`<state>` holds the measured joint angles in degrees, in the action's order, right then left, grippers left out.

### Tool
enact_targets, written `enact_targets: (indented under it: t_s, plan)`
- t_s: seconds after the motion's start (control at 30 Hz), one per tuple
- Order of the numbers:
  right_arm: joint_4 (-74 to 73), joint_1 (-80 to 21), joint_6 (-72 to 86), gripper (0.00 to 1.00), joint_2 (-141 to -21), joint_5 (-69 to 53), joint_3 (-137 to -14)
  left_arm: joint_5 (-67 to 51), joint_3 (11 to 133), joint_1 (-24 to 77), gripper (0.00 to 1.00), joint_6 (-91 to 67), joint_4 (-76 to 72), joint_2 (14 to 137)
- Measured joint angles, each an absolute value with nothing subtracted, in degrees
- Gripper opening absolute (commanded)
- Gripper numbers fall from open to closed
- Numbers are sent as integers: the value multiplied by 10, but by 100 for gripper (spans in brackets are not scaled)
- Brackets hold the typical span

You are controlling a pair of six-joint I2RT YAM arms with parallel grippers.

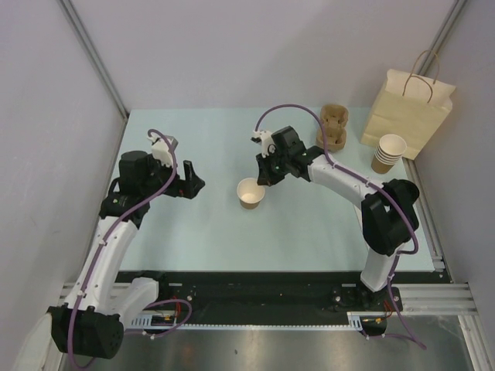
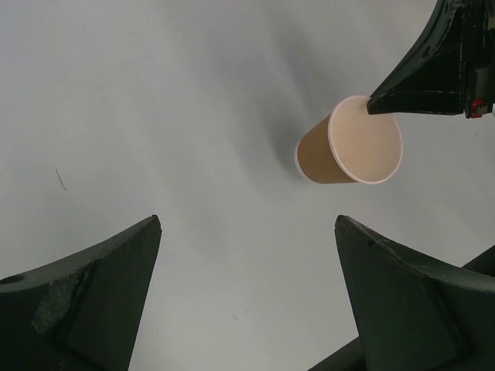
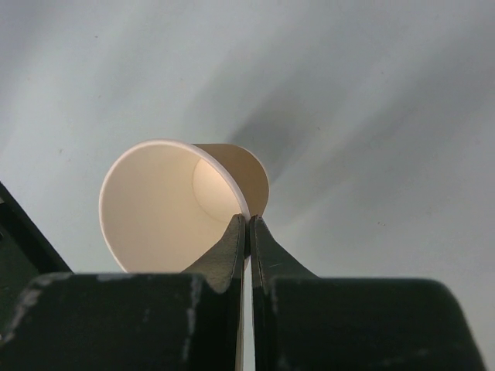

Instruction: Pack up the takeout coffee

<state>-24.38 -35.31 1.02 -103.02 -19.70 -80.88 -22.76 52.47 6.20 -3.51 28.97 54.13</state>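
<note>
The takeout coffee, a small brown paper cup (image 1: 250, 193) with a white inside, is near the middle of the table, its mouth up. My right gripper (image 1: 265, 179) is shut on its rim. In the right wrist view the two fingers pinch the cup (image 3: 166, 209) wall at the gripper (image 3: 248, 220), one finger inside and one outside. My left gripper (image 1: 193, 184) hangs open to the left of the cup, apart from it. The left wrist view shows the cup (image 2: 348, 148) ahead and to the right of the left gripper (image 2: 247, 220), with nothing between the fingers.
A tan paper bag (image 1: 408, 108) with twisted handles stands at the back right. A stack of paper cups (image 1: 389, 152) is in front of it. A brown cardboard cup carrier (image 1: 332, 127) lies left of the bag. Grey walls close in the table's left and right sides.
</note>
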Motion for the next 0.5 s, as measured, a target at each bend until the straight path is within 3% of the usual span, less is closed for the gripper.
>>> enact_targets:
  t_s: [0.37, 0.5]
  plan:
    - [-214, -354, -12, 0, -1059, -190, -797, -232, 524, 62, 99, -36, 289, 551]
    - [-210, -355, -14, 10, -1062, -186, -796, -232, 524, 62, 100, -36, 288, 551]
